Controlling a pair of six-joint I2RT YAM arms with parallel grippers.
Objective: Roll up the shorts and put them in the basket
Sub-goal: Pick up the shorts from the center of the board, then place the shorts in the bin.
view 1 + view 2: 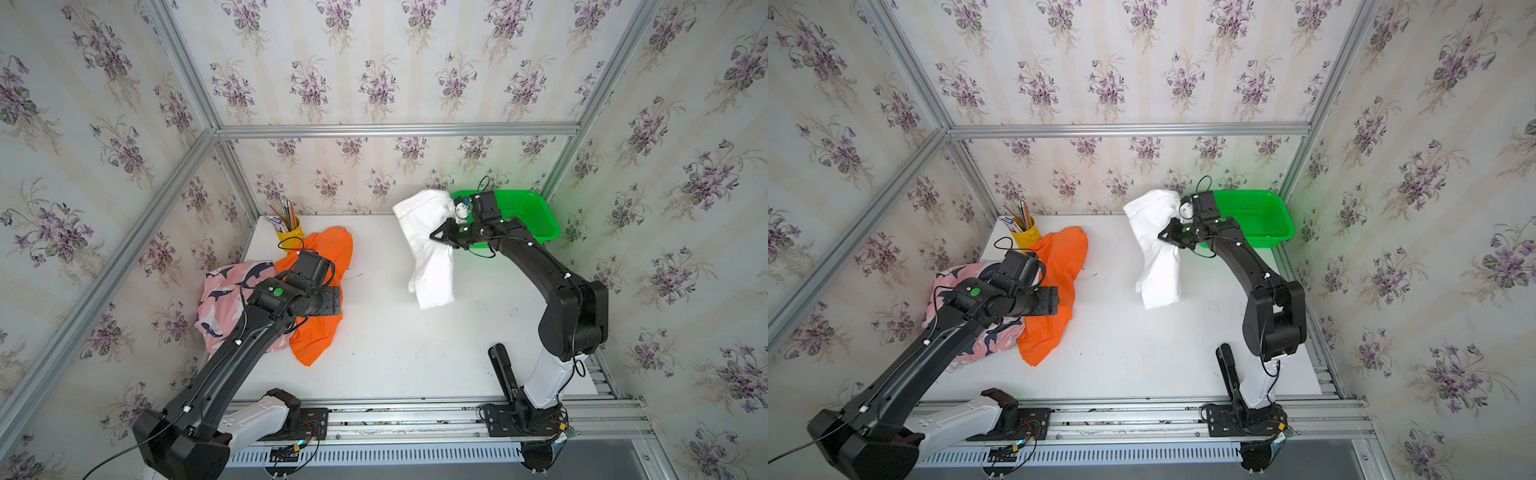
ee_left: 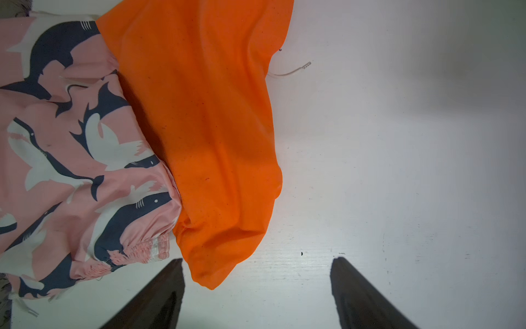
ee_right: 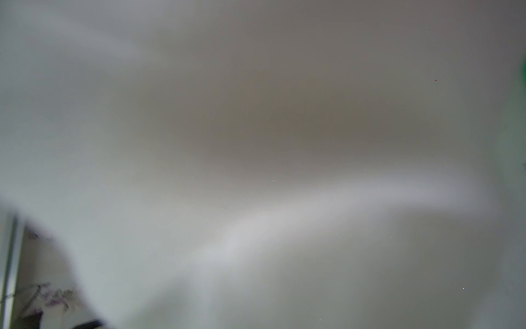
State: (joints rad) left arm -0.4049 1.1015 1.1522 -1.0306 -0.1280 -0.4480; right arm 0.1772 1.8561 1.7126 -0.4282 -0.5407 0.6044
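white tabletop [image 1: 395,353], floral walls [image 1: 374,83]. right gripper [image 1: 435,236] pinches limp white shorts [image 1: 432,270] aloft just beside green basket [image 1: 519,193]; left gripper [image 2: 257,259] gapes empty by orange shorts [image 2: 205,114], well apart from basket (light, floppy, likely slips; grab a hem edge).

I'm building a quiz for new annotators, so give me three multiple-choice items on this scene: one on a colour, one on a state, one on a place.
1. What colour is the pencil cup?
A. red
B. blue
C. yellow

2. How does the left gripper stand?
A. open above the table, near the orange shorts
B. shut, holding nothing
C. shut on a sock

3. Where are the white shorts?
A. flat on the table
B. under the orange shorts
C. hanging from the right gripper beside the green basket

Answers: 1 C, it shows yellow in both top views. 2 A, the left wrist view shows the fingers apart with nothing between. 3 C, both top views show the cloth raised at the basket.
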